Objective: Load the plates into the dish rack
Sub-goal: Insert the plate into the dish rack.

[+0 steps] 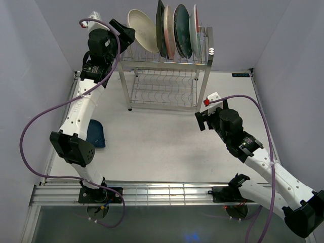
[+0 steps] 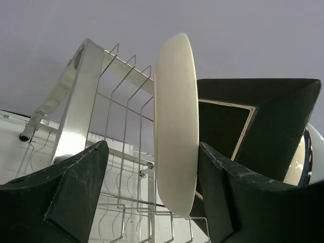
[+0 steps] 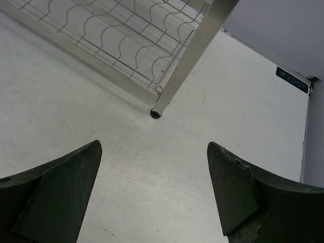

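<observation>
Straddling the cream plate [image 2: 174,126] on the top tier of the dish rack [image 1: 164,91], the left jaws stand apart, one finger [image 2: 228,197] just beside the plate, the other clear of it. The plate leans at the left end of a row with a square dark green plate [image 1: 160,23], a pink-and-cream plate [image 1: 169,33] and a dark teal plate [image 1: 182,30]. The right jaws hang wide apart over the tabletop [image 1: 152,147], near the rack's leg [image 3: 187,55]. A dark blue plate [image 1: 96,132] lies on the tabletop beside the left arm [image 1: 83,104].
</observation>
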{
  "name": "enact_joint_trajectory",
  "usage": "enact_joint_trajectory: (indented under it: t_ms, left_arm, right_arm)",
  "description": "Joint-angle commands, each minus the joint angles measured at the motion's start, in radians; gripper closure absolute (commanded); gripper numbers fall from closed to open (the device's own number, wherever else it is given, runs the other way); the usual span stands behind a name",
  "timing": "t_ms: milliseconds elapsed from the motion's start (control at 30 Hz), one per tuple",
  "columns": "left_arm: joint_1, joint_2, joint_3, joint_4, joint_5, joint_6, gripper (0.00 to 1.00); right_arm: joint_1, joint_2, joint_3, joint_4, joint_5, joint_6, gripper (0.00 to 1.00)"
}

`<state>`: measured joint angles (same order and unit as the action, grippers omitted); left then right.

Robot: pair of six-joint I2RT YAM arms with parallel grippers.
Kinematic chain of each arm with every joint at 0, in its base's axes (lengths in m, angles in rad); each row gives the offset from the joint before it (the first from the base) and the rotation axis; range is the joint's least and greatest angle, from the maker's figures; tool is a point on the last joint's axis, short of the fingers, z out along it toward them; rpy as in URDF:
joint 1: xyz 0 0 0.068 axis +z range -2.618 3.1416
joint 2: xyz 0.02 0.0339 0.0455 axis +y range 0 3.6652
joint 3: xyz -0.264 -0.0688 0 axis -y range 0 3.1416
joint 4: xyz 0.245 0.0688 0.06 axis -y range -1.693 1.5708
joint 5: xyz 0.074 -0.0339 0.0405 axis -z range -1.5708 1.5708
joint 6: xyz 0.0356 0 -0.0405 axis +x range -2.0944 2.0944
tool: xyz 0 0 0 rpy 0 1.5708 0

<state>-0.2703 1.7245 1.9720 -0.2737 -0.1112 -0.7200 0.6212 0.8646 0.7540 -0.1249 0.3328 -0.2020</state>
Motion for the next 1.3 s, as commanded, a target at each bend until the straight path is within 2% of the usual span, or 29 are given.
enact_joint_trajectory:
  t_ms: [0, 467, 1067, 1267]
  left_arm:
    - [0.008, -0.008, 0.002, 0.036, 0.011, -0.024, 0.21]
    - [-0.018, -0.005, -0.022, 0.091, 0.041, -0.027, 0.29]
    - [-0.118, 0.044, 0.054, 0.070, -0.042, 0.074, 0.39]
    - [-0.161, 0.041, 0.079, 0.068, -0.085, 0.123, 0.40]
  right_arm:
    - [-0.005, -0.013, 0.004, 0.013, -0.006, 0.000, 0.10]
    - [-0.005, -0.010, 0.005, 0.014, 0.000, -0.002, 0.10]
    - [-0.005, -0.013, 0.004, 0.014, 0.000, 0.000, 0.10]
    - [-0.005, -0.010, 0.005, 0.014, 0.000, 0.001, 0.10]
